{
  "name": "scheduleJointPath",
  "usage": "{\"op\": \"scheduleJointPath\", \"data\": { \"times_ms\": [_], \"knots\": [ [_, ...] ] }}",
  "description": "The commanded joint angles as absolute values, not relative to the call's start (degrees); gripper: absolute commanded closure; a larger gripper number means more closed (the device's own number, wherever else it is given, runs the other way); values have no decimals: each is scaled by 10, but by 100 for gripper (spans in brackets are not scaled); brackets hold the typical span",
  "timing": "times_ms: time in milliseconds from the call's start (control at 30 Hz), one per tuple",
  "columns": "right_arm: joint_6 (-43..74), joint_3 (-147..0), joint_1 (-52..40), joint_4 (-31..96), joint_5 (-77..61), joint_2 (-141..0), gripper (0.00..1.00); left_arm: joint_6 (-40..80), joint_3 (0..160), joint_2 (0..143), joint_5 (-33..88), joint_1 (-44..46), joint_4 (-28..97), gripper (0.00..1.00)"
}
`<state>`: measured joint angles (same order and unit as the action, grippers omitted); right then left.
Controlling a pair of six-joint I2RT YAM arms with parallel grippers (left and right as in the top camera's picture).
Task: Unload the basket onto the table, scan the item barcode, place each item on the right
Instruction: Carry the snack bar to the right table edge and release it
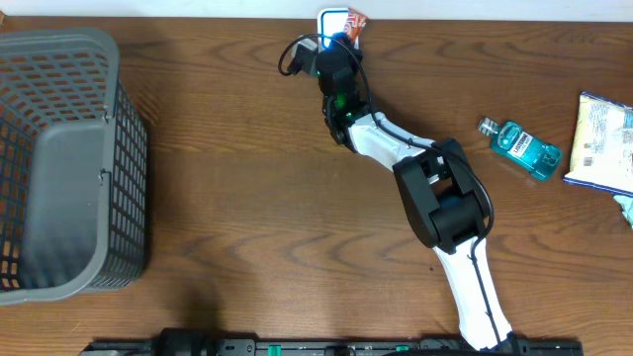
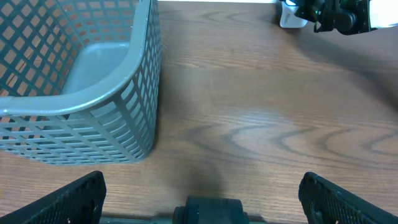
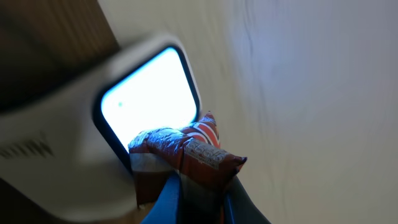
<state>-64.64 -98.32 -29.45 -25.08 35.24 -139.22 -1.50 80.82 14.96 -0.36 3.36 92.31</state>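
My right gripper (image 3: 202, 193) is shut on a red and orange snack packet (image 3: 186, 152), whose top sticks out above the blue fingers (image 3: 168, 199). The packet is held right in front of the lit white window of the scanner (image 3: 149, 93). In the overhead view the right arm reaches to the table's back edge, where the packet (image 1: 354, 20) meets the scanner (image 1: 328, 18). No barcode can be made out. My left gripper (image 2: 202, 196) hangs open and empty above the table near its front edge.
A grey mesh basket (image 1: 59, 163) fills the left side, also close on the left in the left wrist view (image 2: 93, 93). A teal mouthwash bottle (image 1: 521, 146) and a pale snack bag (image 1: 603, 143) lie at the right. A wall rises behind the scanner.
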Motion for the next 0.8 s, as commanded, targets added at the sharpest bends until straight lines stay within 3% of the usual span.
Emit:
{"op": "scheduleJointPath", "data": {
  "times_ms": [0,400,767],
  "knots": [
    [-626,-985,-284,-234,453,-1368,99,-14,808,152,-7,31,967,1],
    [-465,-985,-156,52,398,-1155,99,-14,808,152,-7,31,967,1],
    [-272,-966,58,205,265,-1151,99,-15,808,152,-7,31,967,1]
  ]
}}
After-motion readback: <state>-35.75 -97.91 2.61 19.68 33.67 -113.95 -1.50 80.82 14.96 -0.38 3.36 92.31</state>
